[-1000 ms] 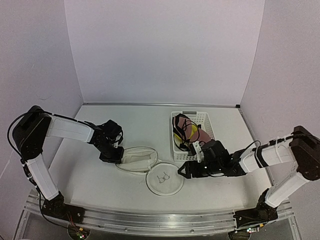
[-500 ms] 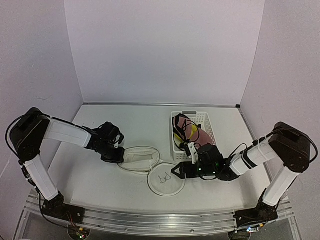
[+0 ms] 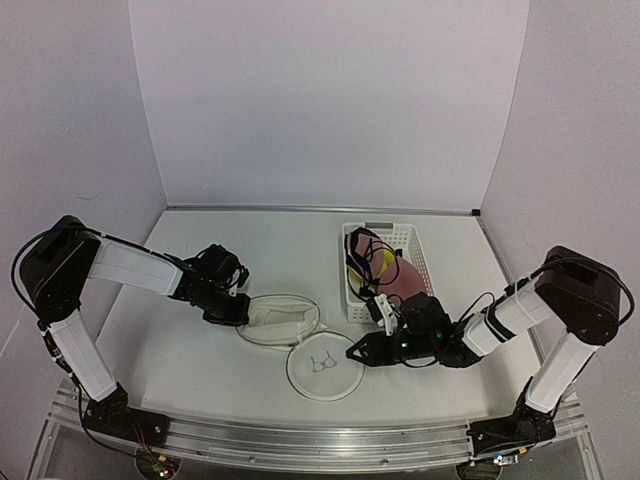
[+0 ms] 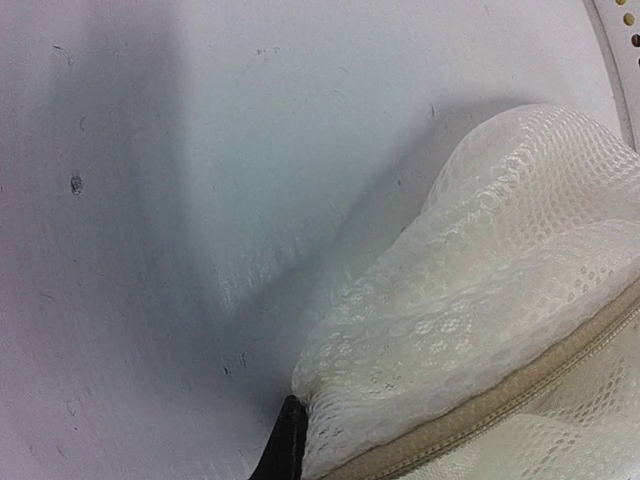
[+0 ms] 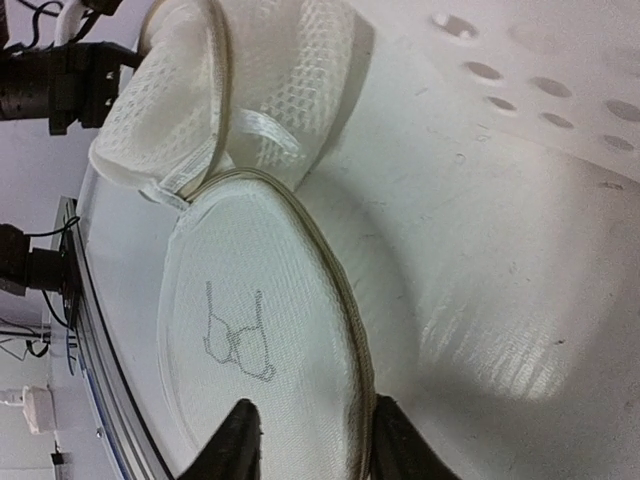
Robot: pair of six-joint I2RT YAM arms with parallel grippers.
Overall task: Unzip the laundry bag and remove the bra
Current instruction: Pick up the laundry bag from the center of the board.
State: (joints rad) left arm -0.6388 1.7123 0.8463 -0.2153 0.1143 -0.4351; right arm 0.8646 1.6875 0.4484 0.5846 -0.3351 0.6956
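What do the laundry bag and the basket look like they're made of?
The laundry bag: soft white mesh fabric, matte, judging by its honeycomb weave and sagging folds, with beige zipper tape. The basket: probably rigid white plastic, with moulded holes.

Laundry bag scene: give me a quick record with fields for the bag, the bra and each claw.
laundry bag: unzipped, its round face lying flat in front of the body
bra: out of the bag, in the white basket
left claw: shut on the bag's mesh at its left edge
right claw: open, fingers either side of the round face's rim
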